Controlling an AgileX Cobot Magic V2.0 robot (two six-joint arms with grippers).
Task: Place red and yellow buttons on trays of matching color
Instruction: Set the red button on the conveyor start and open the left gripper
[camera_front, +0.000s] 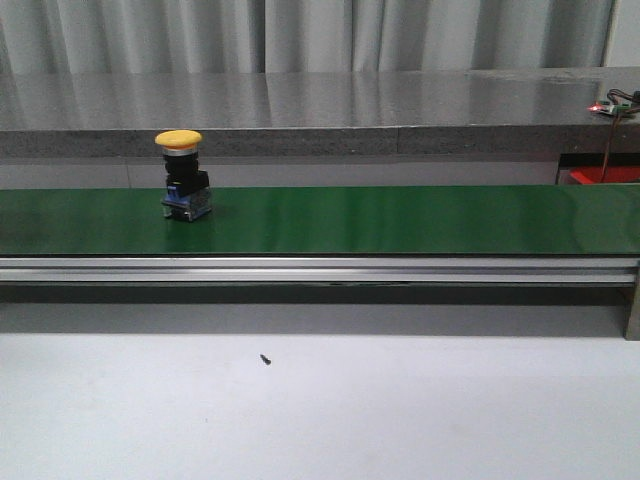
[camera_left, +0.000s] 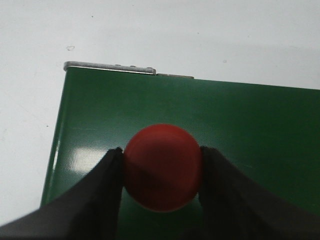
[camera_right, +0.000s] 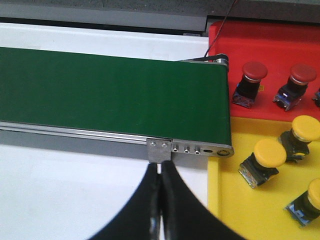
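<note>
A small dark screw-like speck (camera_front: 265, 359) lies on the pale grey table (camera_front: 320, 410), nearer the camera than the long green conveyor belt (camera_front: 400, 220) with its aluminium side rail (camera_front: 320, 268). On the belt, toward its left end in the front view, a yellow mushroom-head push button (camera_front: 181, 176) stands upright on its black and blue body. In the left wrist view the left gripper (camera_left: 161, 167) has its two black fingers (camera_left: 107, 180) pressed against either side of a round red button cap (camera_left: 163, 167), clamped on it above a corner of the belt. In the right wrist view the right gripper (camera_right: 160, 172) hangs on the near side of the belt's end roller with its jaws closed together, holding nothing. Beside that belt end sits a yellow plastic tray (camera_right: 240, 210) carrying three yellow-capped buttons (camera_right: 262, 161), and just beyond it a red plastic tray (camera_right: 270, 45) holds two red-capped buttons (camera_right: 249, 83); a third at the frame edge is too cut off to identify. Behind the belt runs a grey stone ledge (camera_front: 300, 105) with a pleated grey curtain (camera_front: 300, 35) above.
</note>
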